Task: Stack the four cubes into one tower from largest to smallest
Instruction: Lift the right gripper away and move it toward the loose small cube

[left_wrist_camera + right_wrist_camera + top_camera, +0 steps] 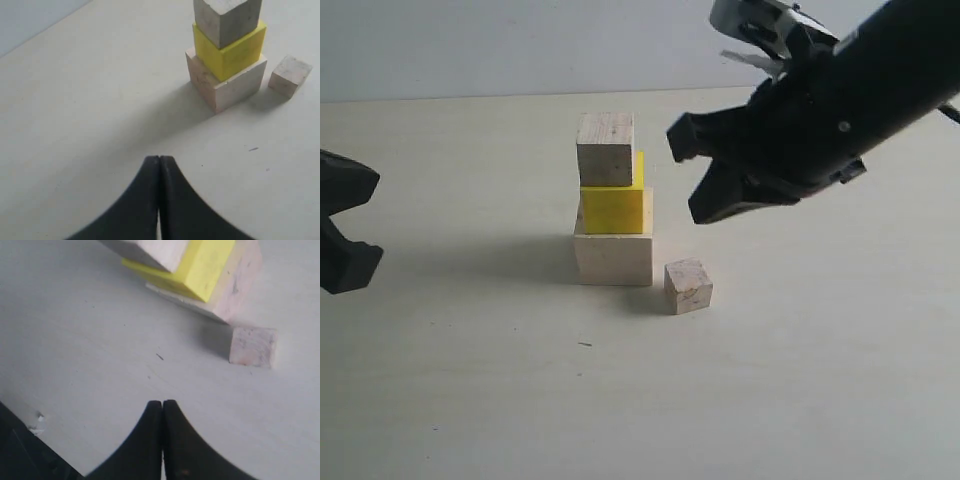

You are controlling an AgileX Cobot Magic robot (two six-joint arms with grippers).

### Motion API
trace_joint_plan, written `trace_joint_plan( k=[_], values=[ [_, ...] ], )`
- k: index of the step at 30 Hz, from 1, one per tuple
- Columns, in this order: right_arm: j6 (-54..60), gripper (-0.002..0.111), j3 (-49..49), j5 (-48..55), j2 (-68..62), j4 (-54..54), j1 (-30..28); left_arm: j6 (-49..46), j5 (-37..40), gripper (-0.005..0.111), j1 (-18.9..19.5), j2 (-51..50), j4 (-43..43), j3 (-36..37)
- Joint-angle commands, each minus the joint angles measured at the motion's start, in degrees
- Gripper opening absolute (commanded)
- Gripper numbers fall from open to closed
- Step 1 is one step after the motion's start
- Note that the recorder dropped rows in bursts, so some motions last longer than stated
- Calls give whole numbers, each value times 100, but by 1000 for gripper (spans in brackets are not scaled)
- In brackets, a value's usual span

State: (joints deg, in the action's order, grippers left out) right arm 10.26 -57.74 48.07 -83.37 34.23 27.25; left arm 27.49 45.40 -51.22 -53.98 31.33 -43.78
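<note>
three views of one moment, as i read them from my station. the right pincer [162, 409] has its two black jaws pressed together with nothing between them. the left pincer [159, 164] is likewise pressed together and empty.

ahead of the right pincer's tips, on the table [75, 330], lies the small pale cube [252, 346], apart from them. just beyond it, not touching it, stands the tower [205, 267].

well ahead of the left pincer i see the same tower: large pale cube [225, 82] at the base, yellow cube [230, 50] on it, medium pale cube [225, 17] on top. the small pale cube sits on the table at the right side of the base.

only the exterior view gives the right pincer's height. it hangs off the table, level with the yellow and medium cubes, near the tower's side but clear of it, and the small pale cube lies below it. that view also shows the tower's whole top, which both wrist views crop. the left pincer appears there only in part, at the frame's edge. the shut jaw line is plain only in the wrist views.
</note>
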Motion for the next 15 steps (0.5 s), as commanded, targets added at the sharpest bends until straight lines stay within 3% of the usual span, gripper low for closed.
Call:
trace_joint_plan(
  k=[1, 8, 15],
  values=[
    [-4, 0, 547, -185, 363, -210, 7, 7, 6, 0, -10, 72, 37, 42],
    [-159, 0, 817, -462, 353, -1435, 7, 7, -22, 0, -10, 62, 37, 148],
    [-280, 1, 817, -947, 115, -1481, 7, 7, -215, 0, -10, 62, 92, 347]
  ],
)
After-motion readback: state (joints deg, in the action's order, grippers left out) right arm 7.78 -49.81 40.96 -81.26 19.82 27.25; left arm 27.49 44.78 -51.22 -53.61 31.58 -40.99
